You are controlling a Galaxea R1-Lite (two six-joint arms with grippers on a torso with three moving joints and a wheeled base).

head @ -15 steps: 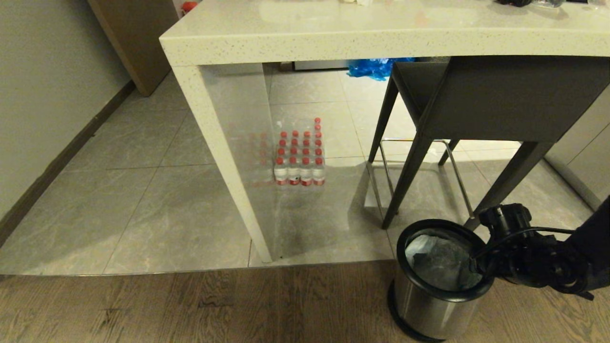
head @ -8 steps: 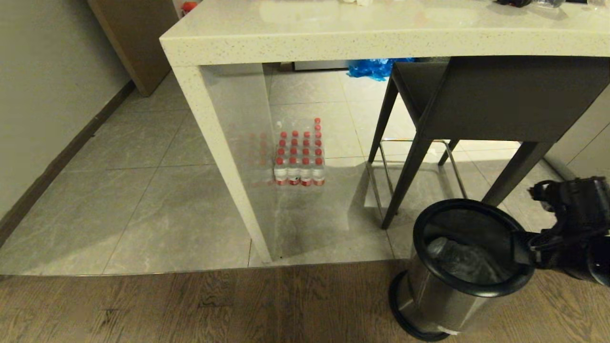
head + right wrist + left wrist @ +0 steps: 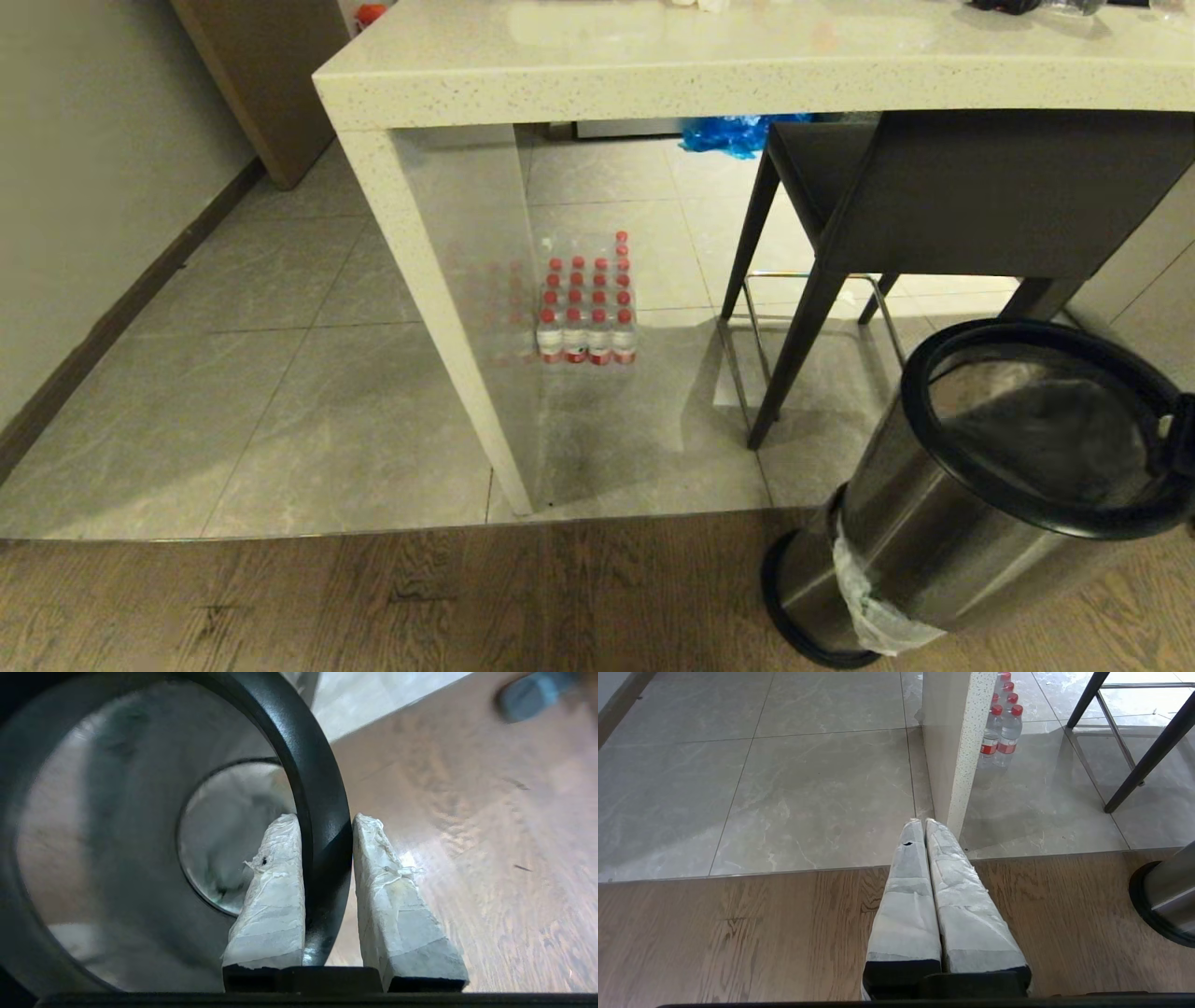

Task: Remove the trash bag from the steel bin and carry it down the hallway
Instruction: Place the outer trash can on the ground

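The steel bin [image 3: 934, 523] is pulled apart, its black rim [image 3: 1027, 509] raised high while its black base ring [image 3: 794, 607] stays on the wooden floor. In the right wrist view my right gripper [image 3: 325, 820] is shut on that rim, one finger inside the bin and one outside. A strip of the whitish trash bag [image 3: 873, 607] hangs out low on the bin's side, and whitish plastic [image 3: 224, 826] shows deep inside. My left gripper [image 3: 923, 822] hangs shut and holds nothing above the wooden floor, with the bin's base [image 3: 1162, 900] off to its side.
A pale stone table [image 3: 653, 75] stands ahead, its leg [image 3: 439, 308] left of the bin. A dark stool [image 3: 934, 187] is tucked under it just behind the bin. A pack of water bottles [image 3: 586, 313] and a blue bag [image 3: 733, 131] lie under the table. Grey tiles stretch left.
The bin stood upright a second ago. My right gripper has pulled its rim up and to the right, lifting its steel shell off the base, and a strip of the bag now shows at its base.
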